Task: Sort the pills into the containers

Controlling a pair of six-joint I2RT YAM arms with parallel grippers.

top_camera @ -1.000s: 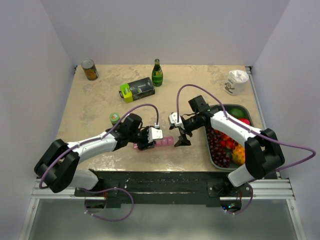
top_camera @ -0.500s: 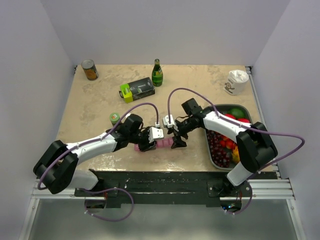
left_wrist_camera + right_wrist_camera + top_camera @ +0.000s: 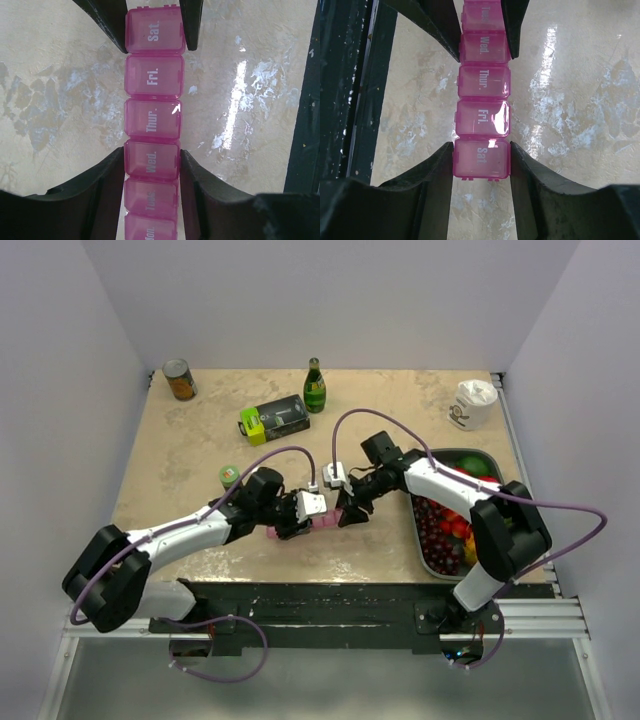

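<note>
The left gripper [image 3: 152, 161] is closed on its load: we see its two dark fingers [image 3: 100, 185] pressed against both long sides of the "Wed." compartment of the slim translucent pink plastic pill-organiser strip [image 3: 153, 76]. The right gripper [image 3: 481, 161] is closed to the width of the same strip, and its fingers [image 3: 535, 195] lie against both sides of the "Sat" end compartment. Each lid that we can see is shut. The strip is held above the beige marbled tabletop [image 3: 200, 445], close to the near edge, spanning the gap between the two wrists. The dark rectangular fruit tray [image 3: 416, 540] stands near the right gripper, on its right. A small green-capped bottle [image 3: 230, 477] stands just behind the left arm. Well apart, towards the far edge, we note a black-and-lime box [image 3: 274, 419], a green glass bottle [image 3: 315, 386] and a metal can [image 3: 180, 380].
</note>
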